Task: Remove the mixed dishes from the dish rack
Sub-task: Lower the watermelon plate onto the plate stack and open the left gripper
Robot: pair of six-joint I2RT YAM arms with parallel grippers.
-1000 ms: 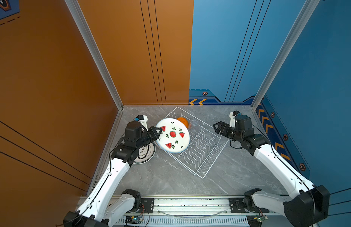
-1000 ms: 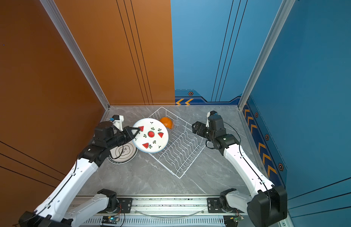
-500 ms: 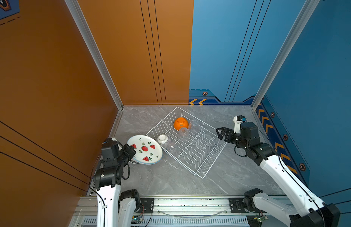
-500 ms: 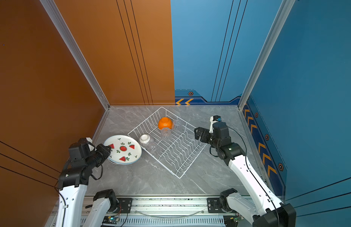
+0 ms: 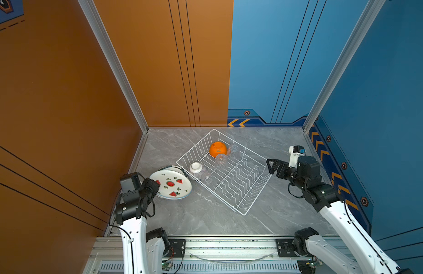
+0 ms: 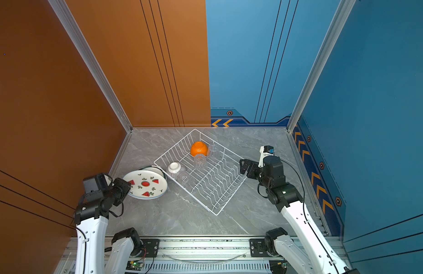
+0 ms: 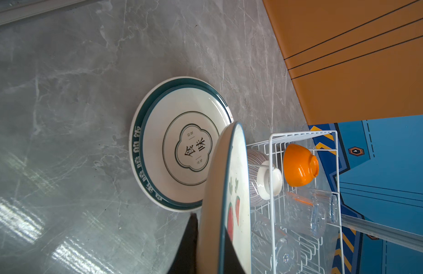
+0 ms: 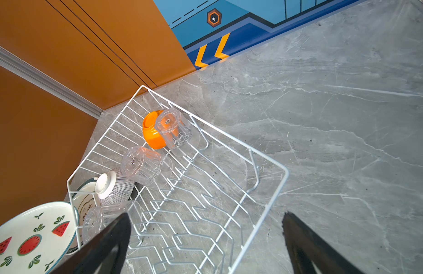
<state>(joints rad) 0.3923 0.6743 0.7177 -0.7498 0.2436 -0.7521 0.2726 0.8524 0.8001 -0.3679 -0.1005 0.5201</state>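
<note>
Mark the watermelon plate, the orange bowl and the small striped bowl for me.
watermelon plate [image 5: 170, 183]: in a top view, on the red motif at its centre.
orange bowl [image 5: 217, 150]: in a top view, on its orange outer wall.
small striped bowl [image 8: 120, 188]: in the right wrist view, on its striped outer wall.

The left arm [image 5: 133, 227] rises from its base at the front rail and stays close to the left wall, elbow high and forearm angled inward. The left tool [image 5: 156, 186] is clamped on the rim of the watermelon plate [image 5: 174, 187]. The right arm [image 5: 341, 215] stretches forward along the right side, wrist turned toward the middle. The right tool [image 5: 270, 167] has its jaws spread wide and grips nothing.
</note>
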